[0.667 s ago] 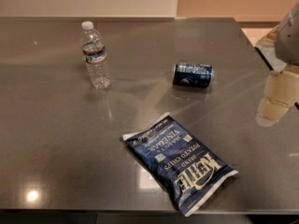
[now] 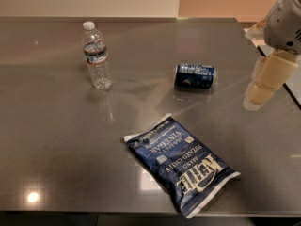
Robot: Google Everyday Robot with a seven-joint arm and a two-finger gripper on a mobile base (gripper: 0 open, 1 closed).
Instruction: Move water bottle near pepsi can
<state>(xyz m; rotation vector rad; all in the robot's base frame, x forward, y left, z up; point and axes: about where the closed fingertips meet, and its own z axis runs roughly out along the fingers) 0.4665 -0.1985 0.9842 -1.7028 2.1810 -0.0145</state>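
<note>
The water bottle (image 2: 96, 55) stands upright at the back left of the grey table (image 2: 56, 140); it is clear, with a white cap and a dark label band. The pepsi can (image 2: 194, 76) lies on its side near the table's middle right, well apart from the bottle. My gripper (image 2: 260, 89) hangs at the right edge of the view, above the table's right side, to the right of the can and far from the bottle. It holds nothing that I can see.
A large dark blue chip bag (image 2: 183, 164) lies flat at the front middle of the table. The table's right edge (image 2: 273, 74) runs just beside the gripper. A pale wall stands behind the table.
The gripper has shifted slightly left and up from the table. The bottle, can and bag have not moved.
</note>
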